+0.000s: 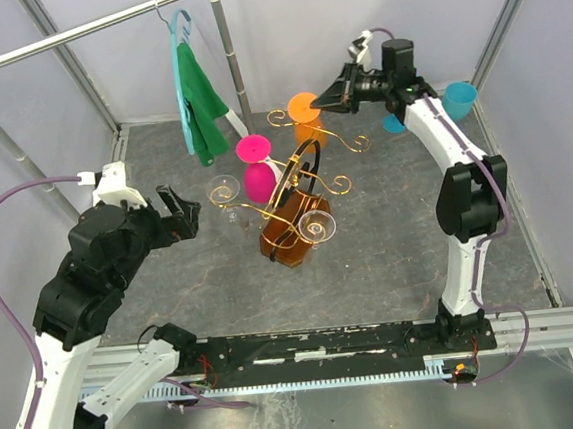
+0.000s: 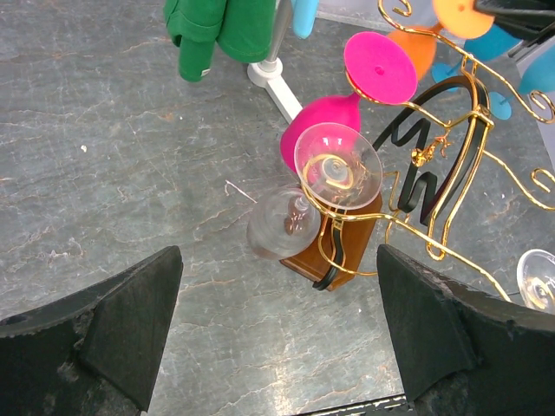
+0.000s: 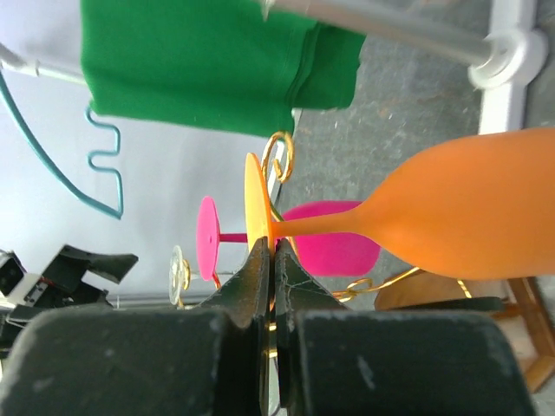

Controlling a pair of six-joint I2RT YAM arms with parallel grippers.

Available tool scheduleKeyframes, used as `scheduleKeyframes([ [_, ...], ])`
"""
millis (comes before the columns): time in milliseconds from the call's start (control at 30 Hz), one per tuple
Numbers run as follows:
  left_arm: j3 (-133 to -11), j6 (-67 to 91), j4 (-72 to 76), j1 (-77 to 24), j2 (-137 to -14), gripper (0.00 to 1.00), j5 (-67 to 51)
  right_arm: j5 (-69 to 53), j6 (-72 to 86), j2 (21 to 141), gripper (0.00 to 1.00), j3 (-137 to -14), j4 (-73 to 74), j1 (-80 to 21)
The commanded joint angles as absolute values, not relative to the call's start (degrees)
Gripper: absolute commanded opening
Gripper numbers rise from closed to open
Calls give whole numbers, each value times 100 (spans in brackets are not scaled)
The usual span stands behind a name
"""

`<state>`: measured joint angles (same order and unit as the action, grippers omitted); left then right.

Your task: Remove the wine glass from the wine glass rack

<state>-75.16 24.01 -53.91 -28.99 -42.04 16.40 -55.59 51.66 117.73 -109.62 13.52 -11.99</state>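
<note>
The orange wine glass [image 1: 304,108] hangs at the wine glass rack's [image 1: 289,242] twelve o'clock. The right gripper [image 1: 321,101], jaws pressed together, sits at its stem. At nine o'clock the left gripper [image 1: 190,215] gapes wide, empty.

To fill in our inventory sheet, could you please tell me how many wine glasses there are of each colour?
orange wine glass: 1
pink wine glass: 1
blue wine glasses: 2
clear wine glasses: 2, the left one and the near one
Total: 6
</note>
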Motion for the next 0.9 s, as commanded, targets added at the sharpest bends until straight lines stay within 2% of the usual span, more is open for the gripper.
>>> scheduleKeyframes([
  [0, -7542, 2539, -5217, -2903, -4164, 99, 1706, -5628, 5450, 11514, 1, -11129, 918, -656],
  [67, -7520, 2549, -5202, -2892, -4190, 99, 1695, -5509, 5323, 11683, 1, -11526, 1186, -497],
  [100, -7503, 2549, -5186, -2892, -4204, 99, 1685, -5211, 4659, 11809, 1, -11977, 1792, -465],
  [200, -7459, 2549, -5137, -2899, -4256, 99, 1679, -4087, 3199, 12268, 1, -13424, 3699, -475],
  [333, -7374, 2533, -5018, -2894, -4358, 99, 1674, -2263, 1528, 12652, 1, -14446, 4605, -760],
  [433, -7291, 2552, -4938, -2893, -4444, 99, 1649, -347, -49, 12598, 1, -14158, 4381, -1324],
  [533, -7228, 2582, -4888, -2900, -4535, 99, 1639, 802, -1481, 12495, 1, -13313, 3312, -1743],
  [700, -7220, 2593, -4914, -2894, -4629, 99, 1736, 1374, -2824, 12797, 1, -12716, 1749, -1827],
  [867, -7309, 2580, -5055, -2894, -4690, 99, 1898, 1561, -3386, 13529, 1, -13415, 1279, -1736],
])
